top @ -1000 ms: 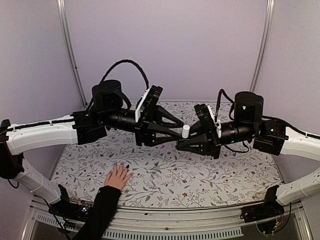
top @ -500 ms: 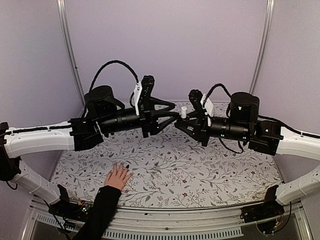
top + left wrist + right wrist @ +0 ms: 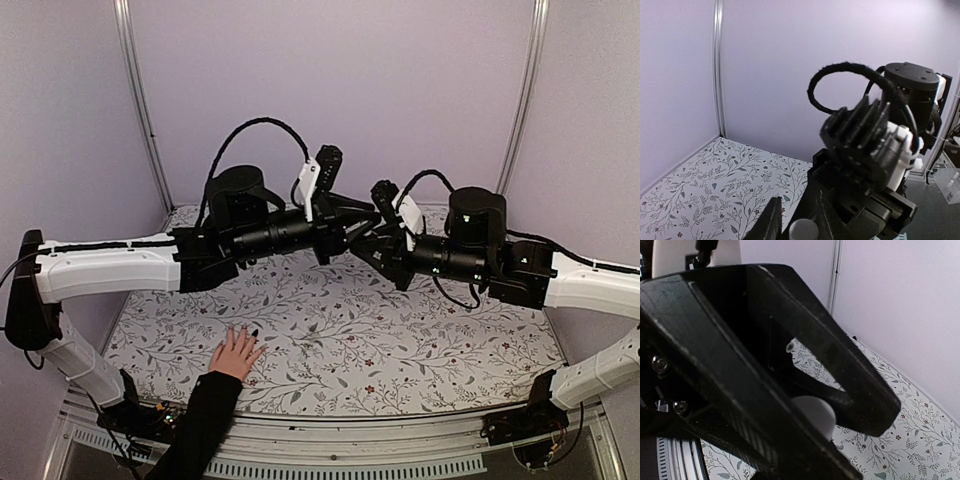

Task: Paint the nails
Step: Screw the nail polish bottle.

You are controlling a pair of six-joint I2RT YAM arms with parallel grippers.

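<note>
White cap [image 3: 802, 231] between left hand [image 3: 352, 230] fingers, right hand [image 3: 370, 245] closed, facing it

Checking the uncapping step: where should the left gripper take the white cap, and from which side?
Likely the white cap's round side wall, one finger on each side, with the left gripper coming straight at the right gripper. The cap is a small cylinder sticking out between them, its sides partly exposed.

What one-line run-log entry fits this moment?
left gripper: at white-capped bottle | right gripper: shut on it | hand: flat on table
</note>
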